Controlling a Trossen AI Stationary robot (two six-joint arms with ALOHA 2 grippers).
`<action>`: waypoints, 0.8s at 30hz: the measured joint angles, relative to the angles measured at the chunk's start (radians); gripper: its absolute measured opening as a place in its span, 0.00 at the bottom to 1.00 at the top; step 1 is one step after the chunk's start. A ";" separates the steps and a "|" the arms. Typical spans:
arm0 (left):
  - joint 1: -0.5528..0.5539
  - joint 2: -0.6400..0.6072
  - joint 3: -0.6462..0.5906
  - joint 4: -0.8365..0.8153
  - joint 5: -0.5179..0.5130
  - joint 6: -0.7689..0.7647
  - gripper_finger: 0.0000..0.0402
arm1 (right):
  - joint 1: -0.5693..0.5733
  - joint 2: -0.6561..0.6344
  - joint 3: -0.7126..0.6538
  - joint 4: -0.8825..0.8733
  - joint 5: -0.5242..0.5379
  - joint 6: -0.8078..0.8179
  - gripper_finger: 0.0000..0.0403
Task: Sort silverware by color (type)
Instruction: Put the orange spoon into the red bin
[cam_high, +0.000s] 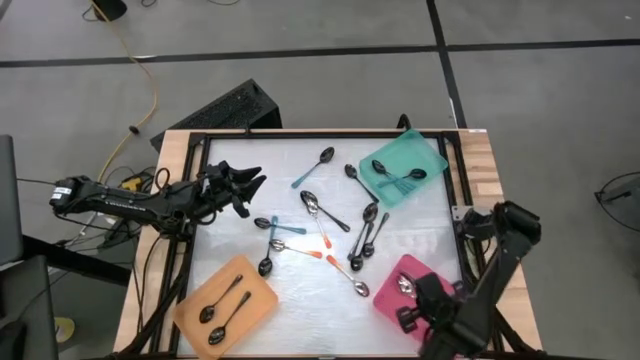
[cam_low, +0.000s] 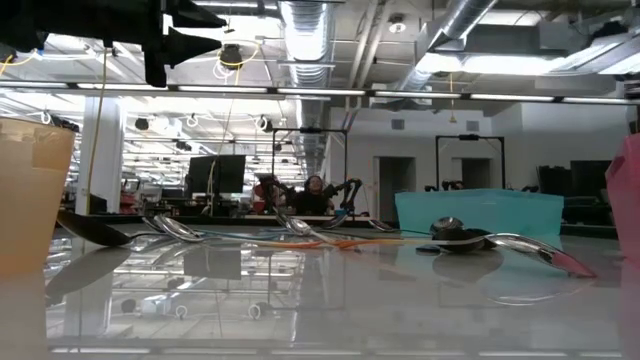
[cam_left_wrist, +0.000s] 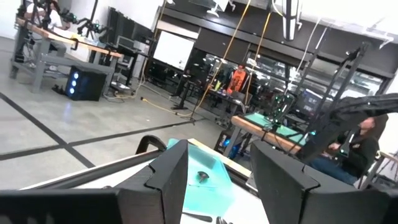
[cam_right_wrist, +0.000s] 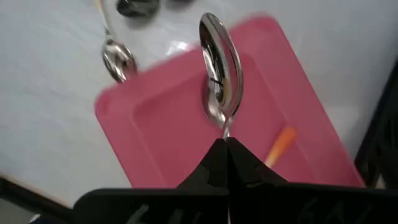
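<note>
On my left, the left end effector (cam_high: 252, 183) hangs above the bench (cam_high: 480, 170) near its left edge, fingers (cam_left_wrist: 166, 180) spread with nothing between them. Below it, at the near left corner, the orange tray (cam_high: 257, 306) holds two dark-handled spoons (cam_high: 226, 298).

Across the middle of the bench I see the loose spoons (cam_high: 312, 204) scattered: silver ones, a few with thin orange handles, a couple with blue or teal handles, and a cluster of dark ones toward the right. From the low view they lie flat on the glossy top.

Toward the far right corner the teal tray (cam_high: 430, 155) carries a few spoons with teal handles.

At the near right corner sits the pink tray (cam_high: 390, 290). My right end effector (cam_right_wrist: 226, 144) is over it, fingers pinched tight on the thin handle of a silver spoon (cam_right_wrist: 220, 68), whose bowl points away from the wrist above the tray floor. An orange handle tip (cam_right_wrist: 279, 144) lies in the tray beside it, and another silver spoon (cam_right_wrist: 118, 59) rests on the bench just past the tray's edge.
</note>
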 joint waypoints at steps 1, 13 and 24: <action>0.000 0.000 0.000 0.000 0.000 0.000 0.39 | 0.019 0.000 0.000 0.001 -0.003 0.034 0.00; 0.000 0.000 0.000 -0.007 0.045 -0.010 0.39 | 0.065 0.000 -0.113 0.059 -0.103 0.087 0.00; 0.000 0.000 0.000 -0.007 0.024 0.002 0.39 | 0.123 -0.002 -0.312 0.287 -0.088 0.074 0.00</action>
